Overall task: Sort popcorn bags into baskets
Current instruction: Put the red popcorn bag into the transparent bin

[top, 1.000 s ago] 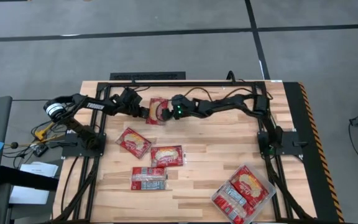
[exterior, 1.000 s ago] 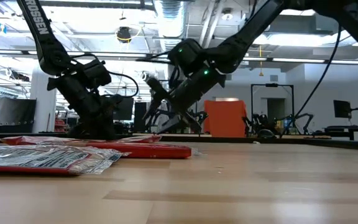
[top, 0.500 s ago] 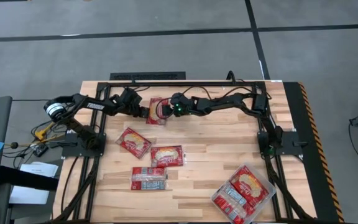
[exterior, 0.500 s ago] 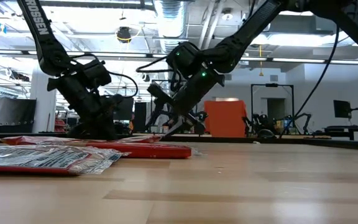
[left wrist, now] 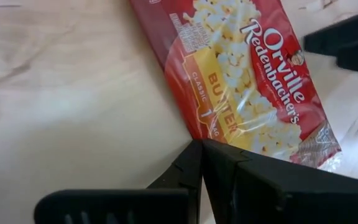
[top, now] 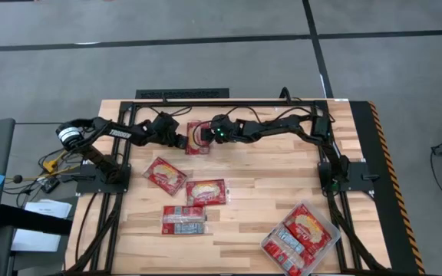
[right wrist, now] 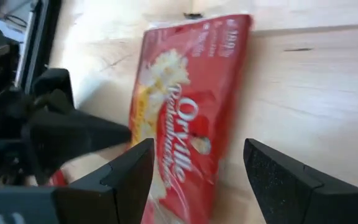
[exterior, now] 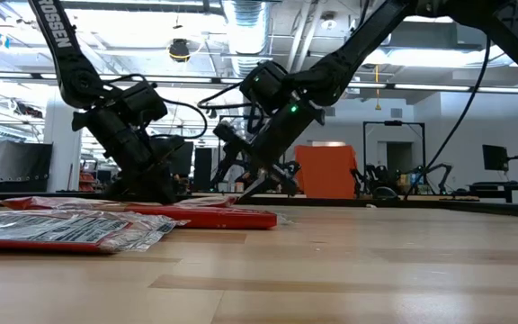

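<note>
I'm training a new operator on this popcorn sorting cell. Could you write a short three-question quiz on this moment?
1. True or false: the popcorn bag at the table's far edge lies flat on the wood.
2. How many loose bags lie on the table outside the clear tray? A) two B) four C) six
3. Fill in: the right hand has its fingers ____ above that far bag.

Key: 1 true; 2 B; 3 open. The left hand sits at the same bag's other side.
</note>
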Robot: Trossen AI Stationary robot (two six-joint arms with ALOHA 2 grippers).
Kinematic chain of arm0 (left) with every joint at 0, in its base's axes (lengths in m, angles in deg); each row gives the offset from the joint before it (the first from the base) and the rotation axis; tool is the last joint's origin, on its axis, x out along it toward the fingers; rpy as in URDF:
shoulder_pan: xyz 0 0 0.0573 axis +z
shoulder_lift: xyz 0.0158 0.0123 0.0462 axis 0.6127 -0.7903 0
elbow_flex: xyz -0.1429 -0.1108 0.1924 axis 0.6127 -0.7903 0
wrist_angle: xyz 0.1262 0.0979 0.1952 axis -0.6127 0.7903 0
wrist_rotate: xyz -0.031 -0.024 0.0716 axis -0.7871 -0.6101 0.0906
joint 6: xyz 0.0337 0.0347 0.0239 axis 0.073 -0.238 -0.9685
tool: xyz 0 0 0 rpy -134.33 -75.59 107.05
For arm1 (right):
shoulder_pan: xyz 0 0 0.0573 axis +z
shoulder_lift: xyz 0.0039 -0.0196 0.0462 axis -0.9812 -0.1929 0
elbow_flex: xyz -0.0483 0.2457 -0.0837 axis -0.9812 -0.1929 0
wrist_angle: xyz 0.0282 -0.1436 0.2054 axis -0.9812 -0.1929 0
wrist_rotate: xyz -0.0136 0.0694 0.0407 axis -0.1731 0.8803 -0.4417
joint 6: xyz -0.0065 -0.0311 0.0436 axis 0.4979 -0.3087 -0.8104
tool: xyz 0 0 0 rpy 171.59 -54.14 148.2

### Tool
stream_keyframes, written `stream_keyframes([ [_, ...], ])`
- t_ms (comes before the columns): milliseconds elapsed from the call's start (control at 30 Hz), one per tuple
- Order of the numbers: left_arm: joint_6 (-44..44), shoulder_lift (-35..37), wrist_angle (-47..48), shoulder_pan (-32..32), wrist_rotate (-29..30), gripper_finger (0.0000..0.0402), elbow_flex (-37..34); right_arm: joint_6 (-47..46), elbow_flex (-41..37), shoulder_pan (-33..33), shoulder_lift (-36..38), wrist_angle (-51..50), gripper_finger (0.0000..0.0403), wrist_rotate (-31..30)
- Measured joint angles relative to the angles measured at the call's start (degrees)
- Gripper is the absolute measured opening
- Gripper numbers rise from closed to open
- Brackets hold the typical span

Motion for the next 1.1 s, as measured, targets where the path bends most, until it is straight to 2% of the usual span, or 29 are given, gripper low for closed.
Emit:
stream_keyframes([
  [167, -0.04, 0.0, 0.05, -0.64, -0.29, 0.0001, -0.02, -1.31, 3.45, 1.3, -4.35, 0.8, 0.027, 3.35],
  [400, -0.75, 0.03, 0.21, -0.73, -0.14, 0.0001, -0.02, 2.95, 10.99, 1.34, -7.1, -6.94, 0.0256, 6.28],
  [500, -0.99, 0.03, 0.2, -0.73, -0.12, 0.0001, -0.02, 4.42, 13.46, 1.36, -7.36, -12.07, 0.0211, 6.47],
  [700, -1.04, 0.06, 0.04, -0.75, -0.81, 0.0001, -0.02, 4.86, 14.33, 1.46, -7.16, -15.15, 0.0059, 8.44],
  [767, -1.11, 0.3, 0.34, -0.75, -1.99, 0.0001, -0.03, 6.21, 14.35, 1.57, -7.0, -15.25, 0.0024, 8.67],
  [967, -0.06, 4.32, 2.27, -0.89, -10.25, 0.0002, -0.27, 7.83, 14.29, 1.72, -3.77, -18.26, 0.0032, 9.63],
  [1100, 1.65, 9.71, 5.28, -0.92, -13.84, 0.0002, -0.37, 13.52, 14.44, 1.56, 1.25, -23.23, 0.0011, 9.35],
])
